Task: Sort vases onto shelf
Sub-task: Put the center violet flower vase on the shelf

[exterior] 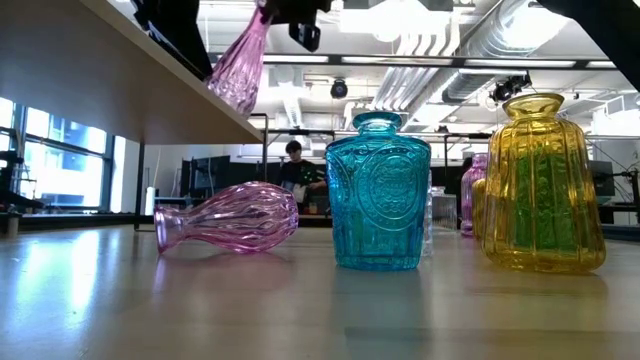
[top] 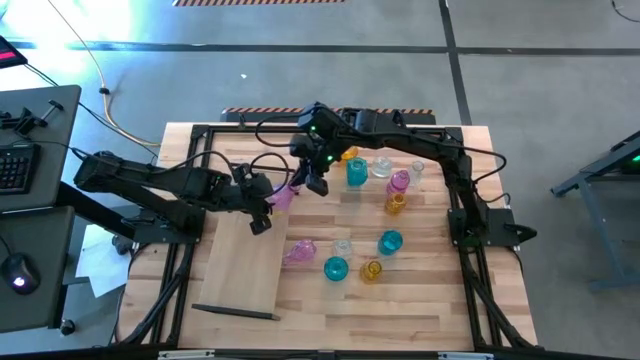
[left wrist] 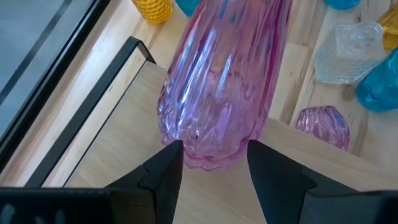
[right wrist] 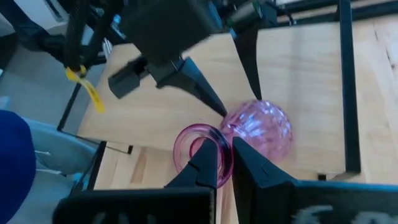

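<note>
**Two arms share one pink vase above the shelf; sorting has hardly started**

A long, flat light-wood shelf board (top: 245, 262) with thin dark rails at its ends stands on thin dark legs above the butcher-block tabletop (top: 420, 300). Nothing stands on the shelf board yet, so the task looks near its beginning.

A ribbed, translucent pink glass vase (top: 283, 194) hangs in the air just above the shelf board's far end. The left gripper (left wrist: 211, 163) has its fingers spread wide around the vase's rounded base, one finger at each side, seemingly touching the glass. The right gripper (right wrist: 225, 163) has its fingers pressed fully together at the vase's round mouth, apparently pinching the rim. It looks like a handover, though who bears the weight cannot be told.

The vase is tilted, long axis slanting: neck up and away from the shelf board, base down toward it.

Beside the shelf board, on the bare tabletop, the rest wait: a second pink ribbed vase (exterior: 228, 217) lying on its side, a squat teal embossed glass bottle (exterior: 378, 192) upright, an amber-yellow ribbed glass bottle (exterior: 540, 185) upright, and several more pink, teal, yellow and clear pieces further away.
</note>
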`<state>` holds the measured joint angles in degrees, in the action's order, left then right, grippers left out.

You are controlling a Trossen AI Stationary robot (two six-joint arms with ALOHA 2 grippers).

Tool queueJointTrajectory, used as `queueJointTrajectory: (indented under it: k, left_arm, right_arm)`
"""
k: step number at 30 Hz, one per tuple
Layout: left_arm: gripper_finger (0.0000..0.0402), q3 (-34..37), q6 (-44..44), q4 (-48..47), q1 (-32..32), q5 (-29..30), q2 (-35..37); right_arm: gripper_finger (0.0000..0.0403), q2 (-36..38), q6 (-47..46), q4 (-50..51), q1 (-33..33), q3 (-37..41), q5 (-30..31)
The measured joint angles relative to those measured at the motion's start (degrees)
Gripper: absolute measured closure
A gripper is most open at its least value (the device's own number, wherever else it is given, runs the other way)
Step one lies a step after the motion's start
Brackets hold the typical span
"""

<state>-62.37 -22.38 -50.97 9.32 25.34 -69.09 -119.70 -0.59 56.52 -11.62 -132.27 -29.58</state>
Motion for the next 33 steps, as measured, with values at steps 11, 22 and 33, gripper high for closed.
queueJointTrajectory:
  k: [11,22,33]
  left_arm:
    - [0.0232,0.0,-1.8,-0.7,0.0,-0.9,0.0]
    - [0.0232,0.0,-4.5,-0.1,0.0,0.0,0.0]
    - [0.0232,-0.1,-4.9,6.5,0.0,0.8,0.7]
  right_arm:
    - [0.0403,-3.5,-1.8,-6.8,0.1,-0.3,-5.2]
    - [0.0403,-4.7,-3.9,-10.6,-0.6,-0.2,-6.2]
    - [0.0403,-4.9,-3.7,-12.6,-2.0,-0.1,-3.9]
